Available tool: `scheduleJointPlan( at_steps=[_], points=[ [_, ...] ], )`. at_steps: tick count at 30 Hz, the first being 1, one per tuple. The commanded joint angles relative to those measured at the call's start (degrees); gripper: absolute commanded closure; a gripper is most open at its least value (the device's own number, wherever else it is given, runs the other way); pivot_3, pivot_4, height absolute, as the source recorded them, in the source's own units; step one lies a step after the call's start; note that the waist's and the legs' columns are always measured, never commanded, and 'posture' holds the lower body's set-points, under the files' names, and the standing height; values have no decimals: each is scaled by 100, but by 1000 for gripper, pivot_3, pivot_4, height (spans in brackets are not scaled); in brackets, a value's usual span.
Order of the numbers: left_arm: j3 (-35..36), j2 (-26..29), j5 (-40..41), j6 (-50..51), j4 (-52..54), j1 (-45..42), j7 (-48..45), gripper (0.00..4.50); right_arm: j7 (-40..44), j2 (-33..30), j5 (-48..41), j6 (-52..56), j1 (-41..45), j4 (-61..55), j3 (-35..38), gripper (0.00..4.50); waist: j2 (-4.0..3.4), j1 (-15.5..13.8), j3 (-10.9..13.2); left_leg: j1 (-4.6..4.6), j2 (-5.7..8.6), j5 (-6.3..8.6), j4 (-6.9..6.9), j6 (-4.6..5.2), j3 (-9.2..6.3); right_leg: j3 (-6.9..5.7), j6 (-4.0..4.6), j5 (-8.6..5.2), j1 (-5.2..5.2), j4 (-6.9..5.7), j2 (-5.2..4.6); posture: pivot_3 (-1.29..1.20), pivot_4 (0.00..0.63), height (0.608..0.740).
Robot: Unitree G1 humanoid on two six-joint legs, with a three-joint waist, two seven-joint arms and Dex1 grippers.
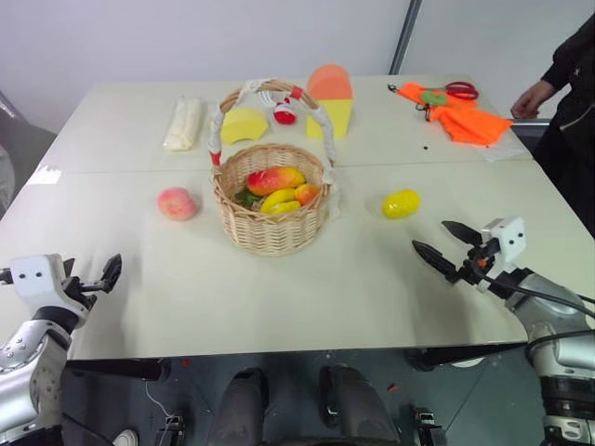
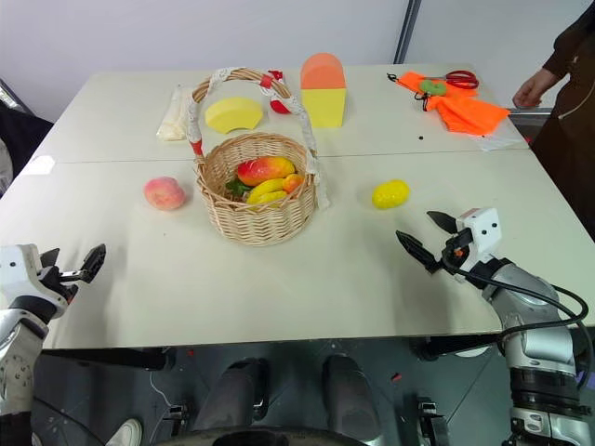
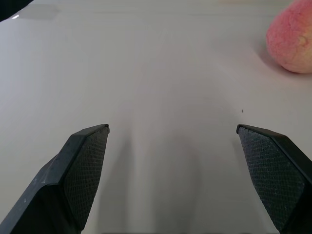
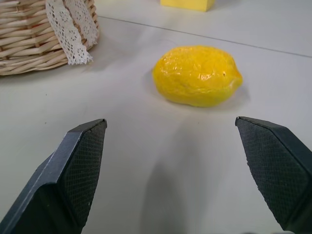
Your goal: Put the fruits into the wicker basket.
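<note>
The wicker basket (image 1: pixel 270 223) stands mid-table with several toy fruits (image 1: pixel 276 189) inside it. A pink peach (image 1: pixel 177 203) lies on the table to its left, also visible as the peach (image 3: pixel 291 43) ahead of my left fingers. A yellow lemon (image 1: pixel 401 203) lies to the basket's right; the lemon (image 4: pixel 197 75) sits a short way ahead of my right fingers. My left gripper (image 1: pixel 96 278) is open at the table's near left edge, holding nothing. My right gripper (image 1: pixel 448 246) is open near the front right, pointing toward the lemon, empty.
At the back stand a yellow foam wedge (image 1: pixel 244 125), an orange-topped yellow block (image 1: pixel 330 100), a small red-and-white toy (image 1: pixel 284 113) and a cream bundle (image 1: pixel 183 124). Orange cloth with red scissors (image 1: pixel 456 110) lies far right, where a person's hand (image 1: pixel 530 98) rests.
</note>
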State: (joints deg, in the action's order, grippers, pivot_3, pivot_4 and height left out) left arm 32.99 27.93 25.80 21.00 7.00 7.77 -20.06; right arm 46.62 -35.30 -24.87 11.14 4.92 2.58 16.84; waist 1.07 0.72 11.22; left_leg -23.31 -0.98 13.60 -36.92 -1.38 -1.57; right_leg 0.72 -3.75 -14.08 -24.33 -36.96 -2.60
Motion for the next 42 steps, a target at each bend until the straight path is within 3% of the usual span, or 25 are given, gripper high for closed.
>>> scheduleJointPlan(
  at_steps=[1, 11, 25, 33, 42],
  points=[
    [193, -15, 101, -42, 291, 52, 68, 0, 41, -51, 0, -168, 90, 5, 93, 94, 0, -3, 0, 0, 0, 0, 0, 0, 0, 0, 0, 0, 0, 0, -1, 0, 150, 740],
    [-143, -105, 244, 284, 427, -369, 340, 0, 73, -28, -93, -179, 231, -101, 133, 94, 0, -9, 0, 0, 2, 0, -1, 0, 2, 0, 0, 0, 0, 0, 1, 0, 150, 740],
    [-1545, 32, -329, 1595, 444, -2519, 1009, 0, 338, -707, -1947, 2128, 795, -3224, -446, 94, 5, -1, 2, -2, 4, 1, -1, 2, -6, 1, -23, 11, 0, -4, 16, 0, 150, 740],
    [-2014, 4, -785, 2077, -198, -3392, 1235, 0, -69, -402, -1885, 2416, 1271, -3933, -1382, 94, 13, -9, 6, -4, 6, 1, -5, 2, -7, -1, -14, 6, 0, -3, 14, 0, 150, 740],
    [-2265, 44, -1079, 2815, -651, -3773, 1205, 0, -27, -296, -1751, 2236, 1259, -3847, -1575, 94, 14, -6, 6, -5, 8, 1, -4, 2, -9, -1, -29, 12, 0, -3, 12, 0, 150, 740]
  ],
)
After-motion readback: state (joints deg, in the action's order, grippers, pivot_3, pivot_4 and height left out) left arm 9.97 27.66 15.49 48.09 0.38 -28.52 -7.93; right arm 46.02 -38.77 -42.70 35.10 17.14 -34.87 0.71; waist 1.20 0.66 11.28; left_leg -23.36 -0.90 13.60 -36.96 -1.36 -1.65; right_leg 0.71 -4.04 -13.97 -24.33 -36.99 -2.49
